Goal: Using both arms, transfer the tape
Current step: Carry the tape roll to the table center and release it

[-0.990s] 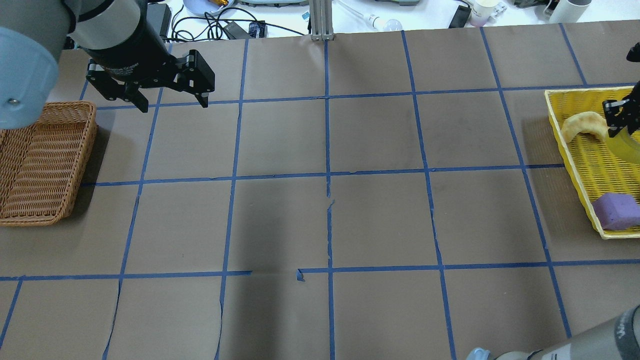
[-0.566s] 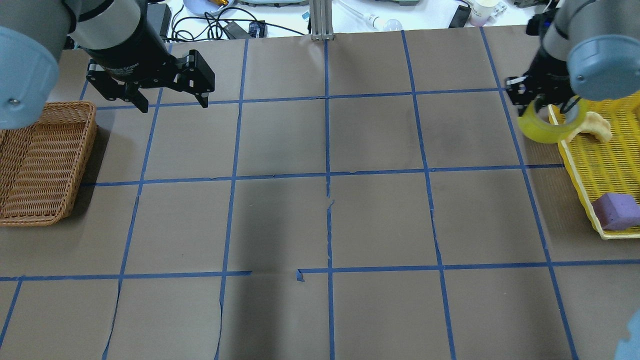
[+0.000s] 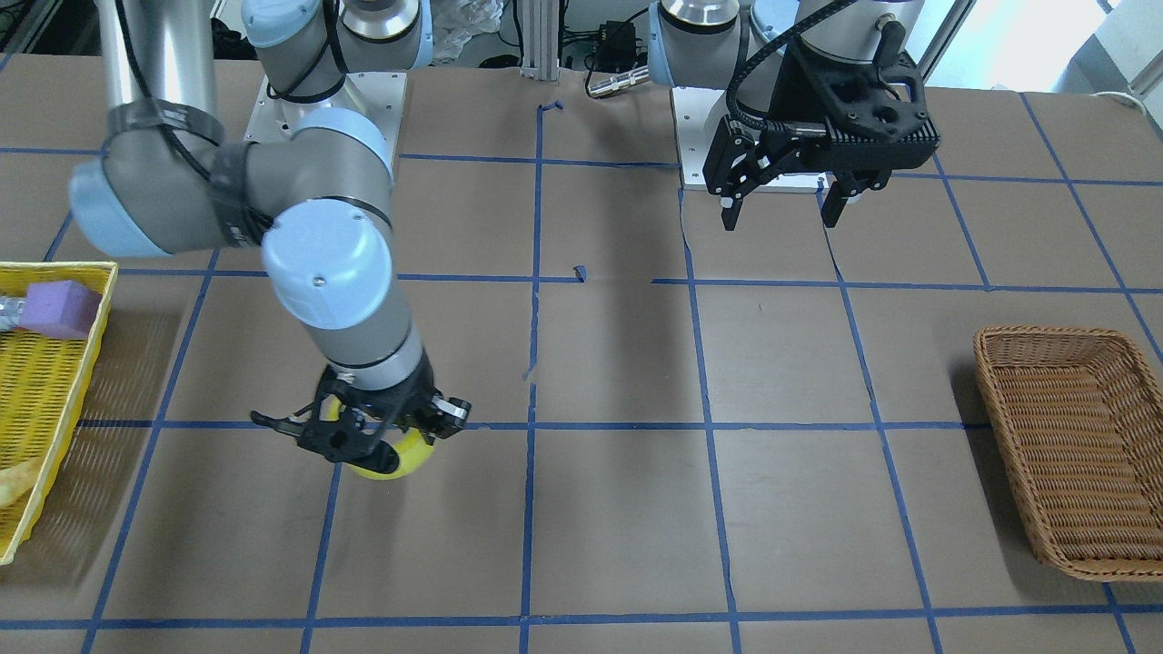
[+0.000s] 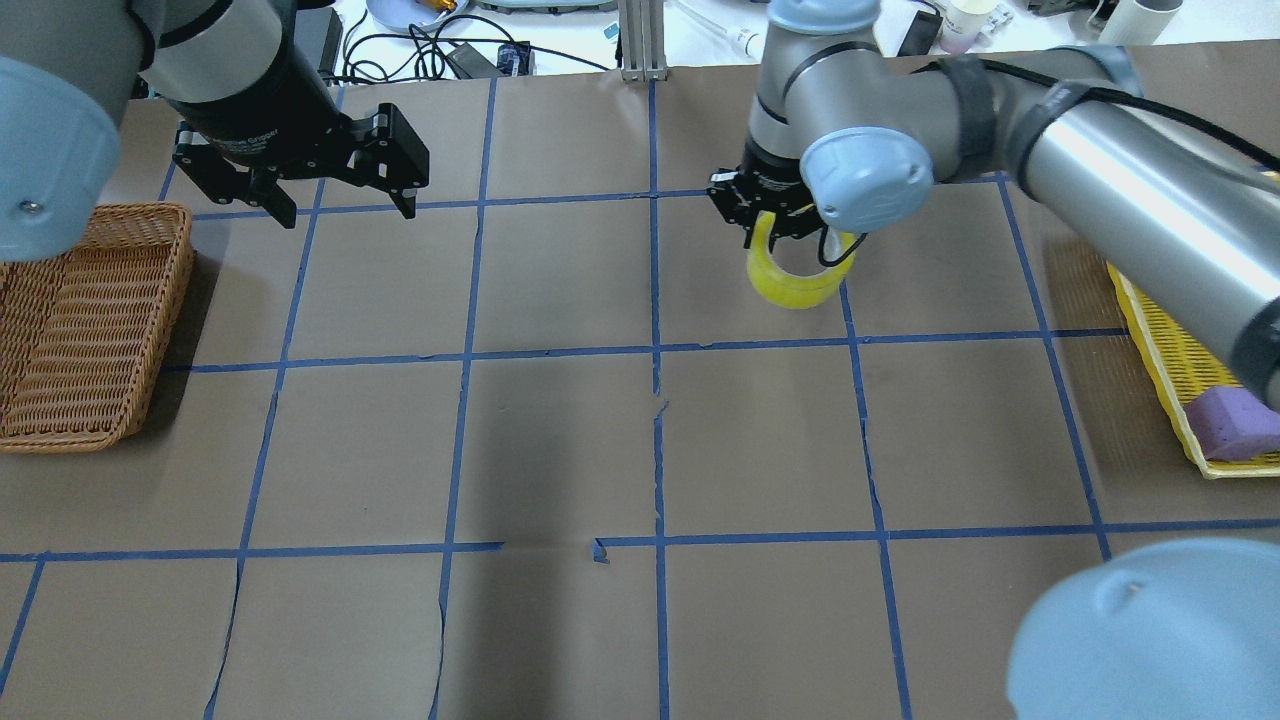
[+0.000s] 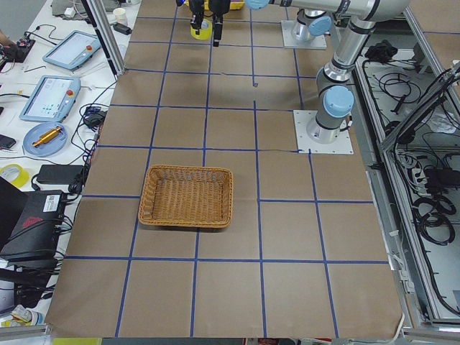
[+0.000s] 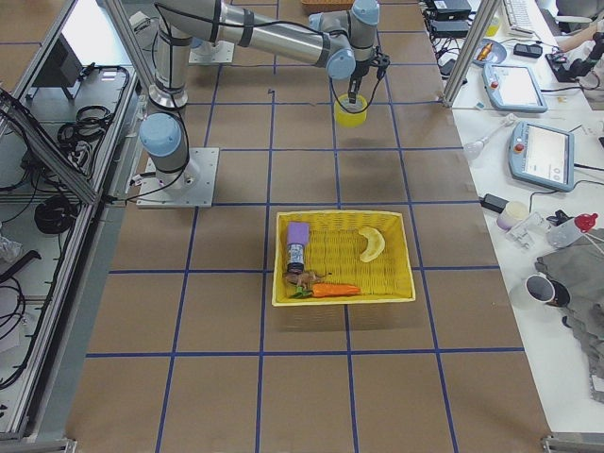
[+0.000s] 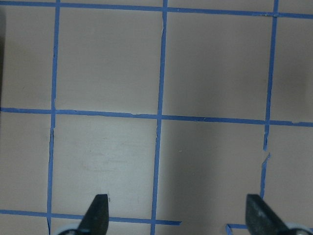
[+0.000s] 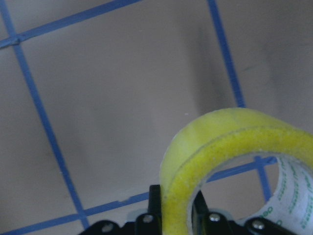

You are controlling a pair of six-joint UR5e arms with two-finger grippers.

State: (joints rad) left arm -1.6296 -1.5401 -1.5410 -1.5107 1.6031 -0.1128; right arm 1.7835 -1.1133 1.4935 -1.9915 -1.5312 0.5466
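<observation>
The yellow tape roll (image 4: 795,283) hangs in my right gripper (image 4: 781,228), which is shut on its ring, above the table just right of the centre line. It also shows in the front view (image 3: 392,460) under the right gripper (image 3: 363,434), and close up in the right wrist view (image 8: 220,156), with the fingers pinching its wall. My left gripper (image 4: 347,211) is open and empty, held above the table's far left. It shows open in the front view (image 3: 780,221) and in the left wrist view (image 7: 178,215).
A brown wicker basket (image 4: 80,320) sits at the table's left edge. A yellow basket (image 4: 1180,370) at the right edge holds a purple foam block (image 4: 1235,422) and other items. Blue tape lines grid the brown table. Cables and clutter lie beyond the far edge.
My right arm has carried the tape out of the yellow basket and leftward to near the table's centre line. The left arm has not moved.
</observation>
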